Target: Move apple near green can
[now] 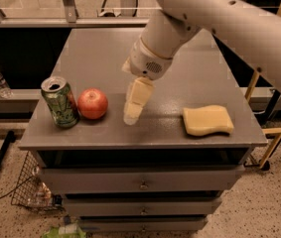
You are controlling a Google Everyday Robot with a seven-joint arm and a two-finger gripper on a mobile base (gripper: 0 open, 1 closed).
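**Item 1, apple** (93, 103): red and round. You will find it on the grey table (194, 68) towards the front left, just beside the green can (60, 102), barely apart or perhaps touching it. By that placing, the task looks about done.

**Item 2, gripper** (132, 112): hangs low over the table to the right of the apple, apart from it and gripping nothing. The claw is apart.

**Item 3, sponge** (207, 121): yellow, well off to the right.

**Hazards:** a sweep of the arm to the left could knock the apple. It would then roll off the near front edge or topple the can.

**Markings:** the can has a dark pattern on green, but no brand or wording is legible.
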